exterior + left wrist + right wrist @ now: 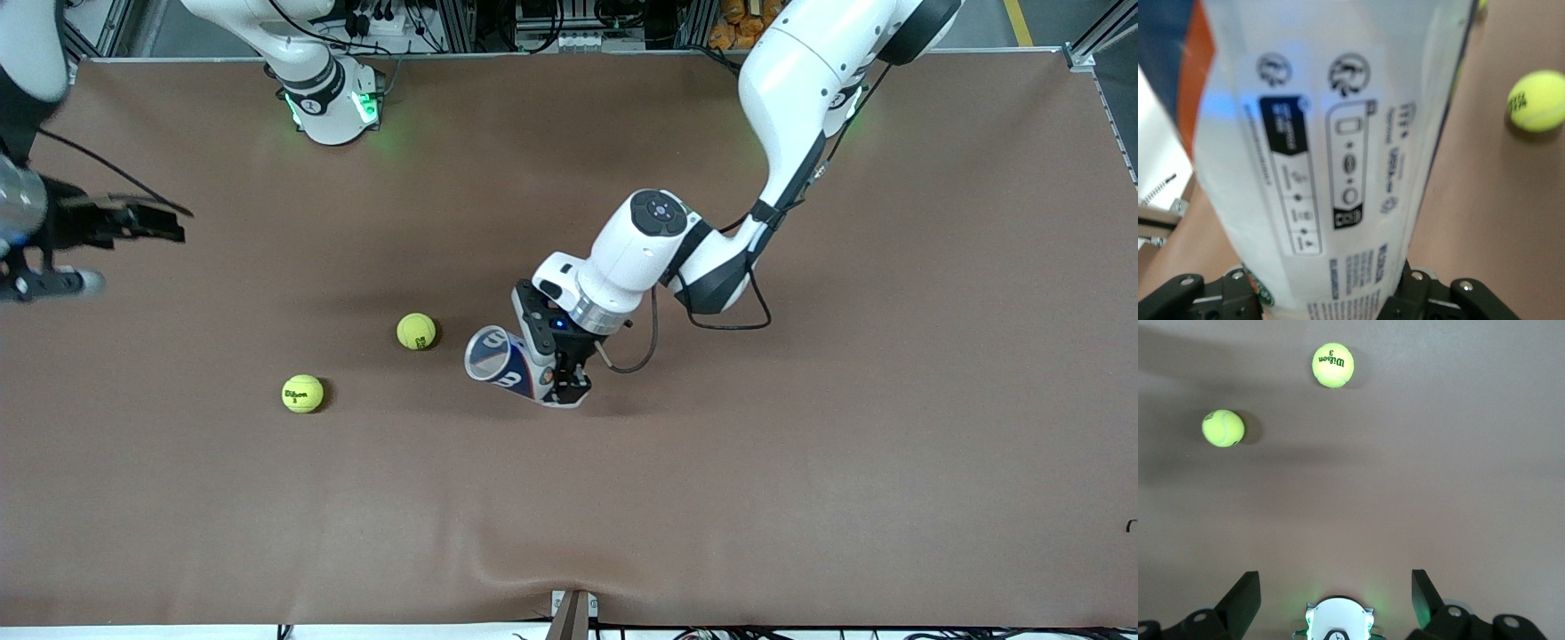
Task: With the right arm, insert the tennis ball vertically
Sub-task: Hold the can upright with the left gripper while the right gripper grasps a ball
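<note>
The left tool (562, 378) is clamped tight round a tennis ball can (508, 365), tilted with its open mouth (488, 354) toward the right arm's end of the brown desk (800, 462). 2 tennis balls lie on the desk near that mouth: one (416, 331) close beside the can, the other (302, 393), with Wilson lettering, nearer the front camera and closer to the right arm's end. The right tool (147, 222) moves high over the desk by its own end, fingers (1245, 600) spread wide, holding nothing
</note>
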Tool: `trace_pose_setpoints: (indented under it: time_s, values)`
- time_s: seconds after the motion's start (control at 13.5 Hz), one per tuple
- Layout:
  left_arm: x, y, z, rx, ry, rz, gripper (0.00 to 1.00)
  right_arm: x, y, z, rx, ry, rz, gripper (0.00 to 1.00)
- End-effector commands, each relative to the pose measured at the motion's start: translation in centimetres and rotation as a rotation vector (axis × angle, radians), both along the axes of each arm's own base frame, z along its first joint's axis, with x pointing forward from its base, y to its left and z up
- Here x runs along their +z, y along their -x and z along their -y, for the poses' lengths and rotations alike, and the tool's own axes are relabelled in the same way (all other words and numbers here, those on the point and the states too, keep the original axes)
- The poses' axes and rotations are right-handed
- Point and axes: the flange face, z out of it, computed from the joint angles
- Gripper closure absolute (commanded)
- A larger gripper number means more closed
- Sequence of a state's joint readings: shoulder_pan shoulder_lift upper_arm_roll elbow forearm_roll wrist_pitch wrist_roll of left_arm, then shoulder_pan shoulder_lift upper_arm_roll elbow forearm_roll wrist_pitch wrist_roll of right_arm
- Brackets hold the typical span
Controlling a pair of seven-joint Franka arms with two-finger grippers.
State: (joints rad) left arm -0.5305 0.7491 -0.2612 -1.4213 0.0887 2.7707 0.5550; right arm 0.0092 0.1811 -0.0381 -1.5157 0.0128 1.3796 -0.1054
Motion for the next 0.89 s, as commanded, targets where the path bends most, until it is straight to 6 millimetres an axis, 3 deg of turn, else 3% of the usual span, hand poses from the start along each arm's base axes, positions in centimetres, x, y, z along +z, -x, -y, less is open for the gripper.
trace_pose_setpoints:
  time_s: [0.0, 0.3, 0.59, 0.82]
  values:
    - [1.4, 0.2, 0.5, 0.028, 0.094, 0.045, 0.34, -2.7, -2.5, 1.6, -0.018, 0.015, 0.014, 0.00]
    - [1.0, 1.8, 2.0, 0.079, 0.237, 0.089, 0.34, -6.7, -4.7, 1.7, -0.035, 0.010, 0.053, 0.00]
    - [-2.8, 2.8, 1.7, 0.131, 0.362, 0.142, 0.33, -10.8, -6.7, 1.2, -0.103, 0.022, 0.073, 0.00]
    - [-4.5, 4.0, 1.5, 0.175, 0.419, 0.122, 0.34, -14.5, -8.1, 0.6, -0.143, 0.034, 0.114, 0.00]
